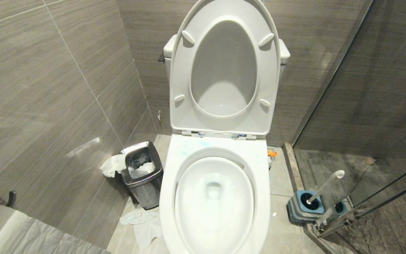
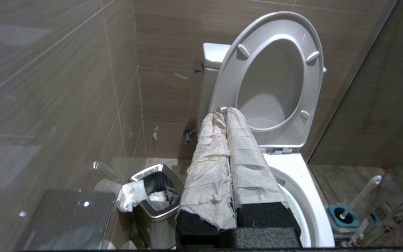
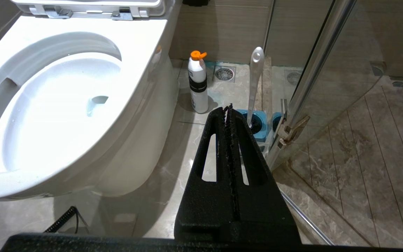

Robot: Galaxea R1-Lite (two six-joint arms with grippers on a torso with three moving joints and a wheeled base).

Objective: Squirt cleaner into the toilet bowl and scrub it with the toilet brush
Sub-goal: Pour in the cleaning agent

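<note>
The white toilet bowl (image 1: 167,201) stands open, seat and lid raised against the tank. Faint turquoise streaks of cleaner (image 1: 189,145) mark the flat back of its rim (image 2: 303,182), and the water has a pale tint (image 3: 94,103). To its right on the floor the toilet brush (image 1: 324,185) leans in its blue-topped holder (image 1: 296,208). My left gripper (image 2: 224,111), its fingers wrapped in crumpled paper, is shut and empty, up in the air left of the bowl. My right gripper (image 3: 228,106) is shut and empty, up in the air, well short of the brush (image 3: 255,84). Neither gripper shows in the head view.
A white bottle with an orange cap (image 3: 198,84) stands on the floor between toilet and brush holder (image 3: 257,122). A steel waste bin (image 1: 143,173) with tissue sits left of the toilet, with more tissue (image 1: 143,222) on the floor. A glass shower door (image 1: 365,141) closes the right; tiled walls enclose the left.
</note>
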